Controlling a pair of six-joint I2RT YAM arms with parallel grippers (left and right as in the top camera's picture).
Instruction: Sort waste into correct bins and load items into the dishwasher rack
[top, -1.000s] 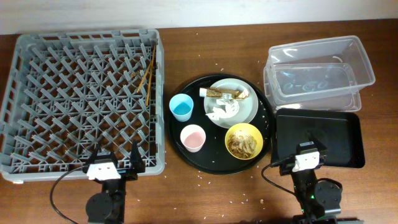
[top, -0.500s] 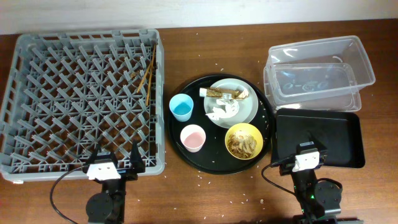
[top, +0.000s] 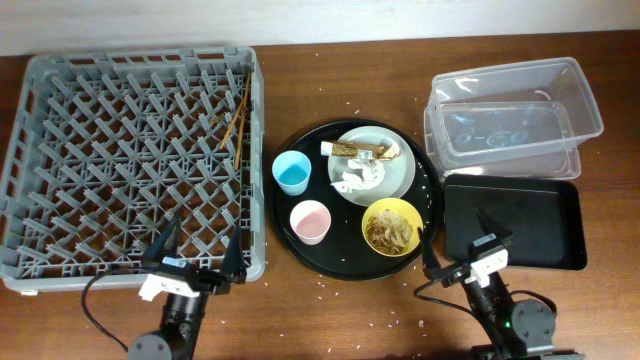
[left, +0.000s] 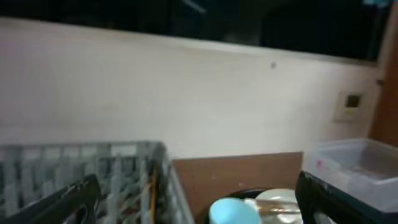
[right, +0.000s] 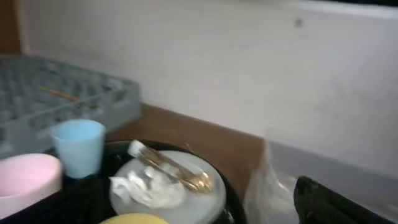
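Observation:
The grey dishwasher rack (top: 130, 160) fills the left, with brown chopsticks (top: 238, 115) lying in it. A grey-green plate (top: 395, 178) holds white paper scraps (top: 358, 178) and gold-brown wrappers (top: 365, 150). A light blue cup (top: 292, 172), a pink cup (top: 310, 221) and a yellow bowl (top: 392, 227) with beige food scraps stand beside it. The clear tub (top: 510, 120) and the flat black tray (top: 540, 215) are at the right. My left gripper (top: 200, 250) is open and empty at the rack's front edge. My right gripper (top: 460, 245) is open and empty between the bowl and the flat tray.
The plate, cups and bowl all sit on a large round black tray (top: 300, 250) in the middle. Crumbs lie scattered on the brown table. The left wrist view shows the blue cup (left: 236, 211) ahead; the right wrist view shows the plate (right: 205, 193) and the tub (right: 311, 180).
Both arms have moved. The left gripper's fingers stand higher. The right gripper has swung left off the flat black tray toward the yellow bowl.

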